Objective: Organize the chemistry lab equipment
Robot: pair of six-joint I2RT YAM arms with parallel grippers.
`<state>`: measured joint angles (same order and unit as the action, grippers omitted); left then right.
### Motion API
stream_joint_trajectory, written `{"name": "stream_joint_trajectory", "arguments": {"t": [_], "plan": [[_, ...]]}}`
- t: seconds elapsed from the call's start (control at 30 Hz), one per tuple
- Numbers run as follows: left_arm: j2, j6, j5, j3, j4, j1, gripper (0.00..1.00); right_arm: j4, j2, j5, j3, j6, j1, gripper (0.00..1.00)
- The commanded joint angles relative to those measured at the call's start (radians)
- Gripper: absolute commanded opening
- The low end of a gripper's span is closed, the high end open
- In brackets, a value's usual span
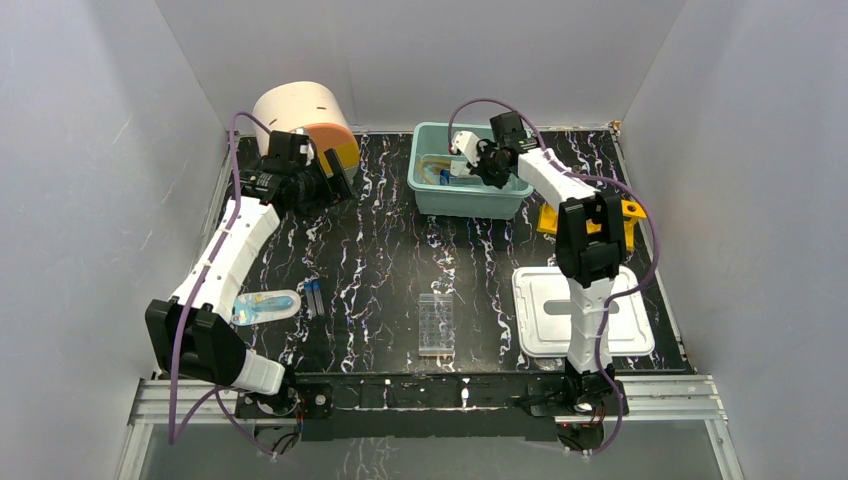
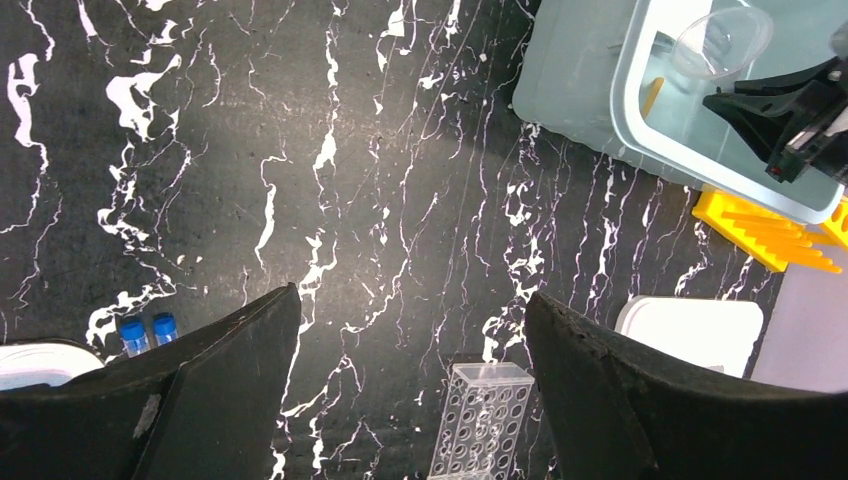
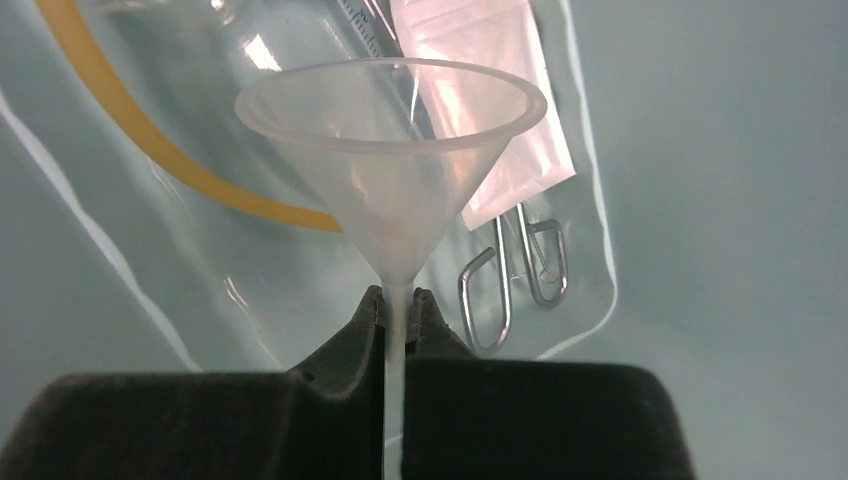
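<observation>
My right gripper [image 3: 397,300] is shut on the stem of the clear funnel [image 3: 390,170] and holds it upright inside the teal bin [image 1: 470,203]. Under it in the bin lies a clear bag with metal tongs [image 3: 510,290] and a tan loop [image 3: 170,160]. My left gripper [image 2: 412,310] is open and empty, held high above the table's back left [image 1: 333,183]. The clear well plate [image 1: 436,325] lies at the front centre and shows between the left fingers [image 2: 485,420]. Two blue-capped tubes [image 1: 313,295] lie at the front left, beside a clear bag [image 1: 265,305].
The cream-and-orange drum [image 1: 300,115] stands at the back left behind my left arm. A yellow holed rack [image 1: 632,212] sits right of the bin. A white lid [image 1: 620,300] lies at the front right under my right arm.
</observation>
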<state>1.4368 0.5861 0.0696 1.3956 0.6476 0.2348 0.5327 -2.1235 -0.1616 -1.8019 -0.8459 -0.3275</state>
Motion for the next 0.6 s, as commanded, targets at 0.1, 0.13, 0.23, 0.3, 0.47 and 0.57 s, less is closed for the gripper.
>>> {"name": "stream_joint_trajectory", "arguments": {"t": [0.1,0.13,0.23,0.3,0.47,0.57], "plan": [[-0.003,-0.005,-0.041,0.036,0.047,-0.002,0.82,0.004,-0.049,0.023,-0.087,-0.097,0.002,0.01],[-0.004,0.000,-0.044,0.030,0.048,-0.002,0.82,0.004,-0.051,0.021,-0.091,-0.099,0.002,0.01],[-0.008,0.016,-0.053,0.008,0.053,-0.002,0.82,0.004,-0.059,0.021,-0.097,-0.093,0.002,0.06],[-0.012,0.026,-0.056,-0.010,0.057,-0.002,0.82,0.005,-0.062,0.033,-0.100,-0.084,0.002,0.11],[-0.019,0.044,-0.094,-0.045,0.073,-0.002,0.82,0.049,-0.051,0.021,-0.116,-0.071,0.002,0.25],[-0.022,0.047,-0.102,-0.059,0.081,-0.002,0.82,0.071,-0.036,0.012,-0.121,-0.071,0.003,0.27]]}}
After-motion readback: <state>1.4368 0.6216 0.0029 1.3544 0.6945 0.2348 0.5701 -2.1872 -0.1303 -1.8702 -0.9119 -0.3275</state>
